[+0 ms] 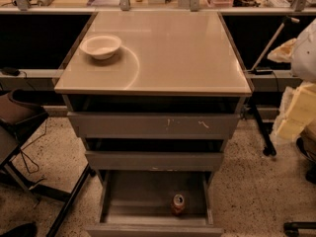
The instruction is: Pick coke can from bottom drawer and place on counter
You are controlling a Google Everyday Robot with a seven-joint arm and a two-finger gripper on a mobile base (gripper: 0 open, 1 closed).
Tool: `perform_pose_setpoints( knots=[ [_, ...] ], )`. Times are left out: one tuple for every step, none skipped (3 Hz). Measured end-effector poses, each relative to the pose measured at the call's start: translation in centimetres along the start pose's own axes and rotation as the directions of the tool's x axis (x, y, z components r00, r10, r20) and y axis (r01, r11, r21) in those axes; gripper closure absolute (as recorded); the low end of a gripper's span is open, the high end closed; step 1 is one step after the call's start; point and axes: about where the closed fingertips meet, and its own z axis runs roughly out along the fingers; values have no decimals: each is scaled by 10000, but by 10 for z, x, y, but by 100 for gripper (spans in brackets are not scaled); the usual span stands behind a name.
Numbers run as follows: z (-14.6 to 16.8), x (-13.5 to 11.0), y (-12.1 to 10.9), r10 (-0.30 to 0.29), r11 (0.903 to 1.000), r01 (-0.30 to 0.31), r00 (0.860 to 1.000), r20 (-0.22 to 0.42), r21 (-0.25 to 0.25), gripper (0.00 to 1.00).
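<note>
1. Can [178, 204] stands upright in the open bottom drawer [133, 197], right of centre; the drawer front is cut off by the frame edge.
2. Bowl [100, 46] on surface [173, 53], back-left.
3. Tool in frame at the right edge, open.

Glossy counter [177, 53], grey metal bottom drawer [140, 197]

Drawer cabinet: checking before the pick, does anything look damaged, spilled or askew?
Only minor wear. The top drawer front has pale scuff marks right of centre, and the counter bears a faint curved ring beside the white bowl. The coke can stands upright in the open bottom drawer; nothing spilled. The gripper is in view at the right edge.
</note>
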Motion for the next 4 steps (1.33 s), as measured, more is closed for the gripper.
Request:
perform_pose_setpoints(
  knots=[
    [78, 21, 29, 253, 9952, -103, 9877, 1542, -974, 0],
    [183, 43, 71, 1555, 9704, -833, 9338, 3223, -2269, 0],
    [281, 67, 100, 3022, 9344, -1876, 8676, 3948, -3030, 0],
    [352, 86, 85, 4216, 9013, -3030, 7782, 4656, -3097, 0]
  ],
)
